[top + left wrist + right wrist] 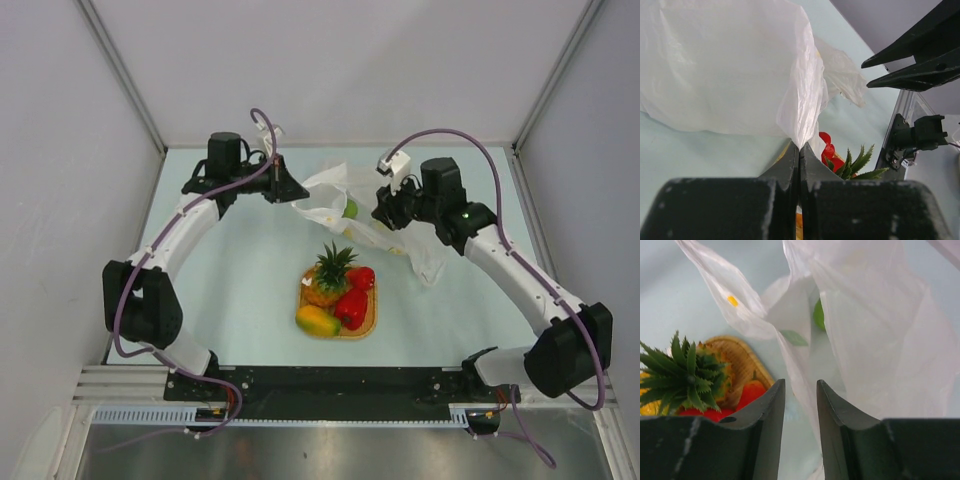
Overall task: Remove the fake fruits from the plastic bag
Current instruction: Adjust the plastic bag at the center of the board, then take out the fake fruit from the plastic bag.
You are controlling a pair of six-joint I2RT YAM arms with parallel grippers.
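The white plastic bag (400, 225) lies crumpled at the back centre, its left edge lifted. My left gripper (290, 190) is shut on that edge; in the left wrist view the film (730, 65) rises from the closed gripper (800, 146). My right gripper (385, 212) is open at the bag's right part, and a fold of film (805, 365) hangs beyond its parted jaws (800, 385). A small green piece (350, 208) shows inside the bag (818, 315). The pineapple (328, 275), mango (317, 321) and red pepper pieces (352, 305) sit on the woven mat.
The woven orange mat (372, 318) lies at front centre of the pale table, below the bag. It shows in the right wrist view (740, 357) with the pineapple crown (685, 370). Grey walls close in the back and sides.
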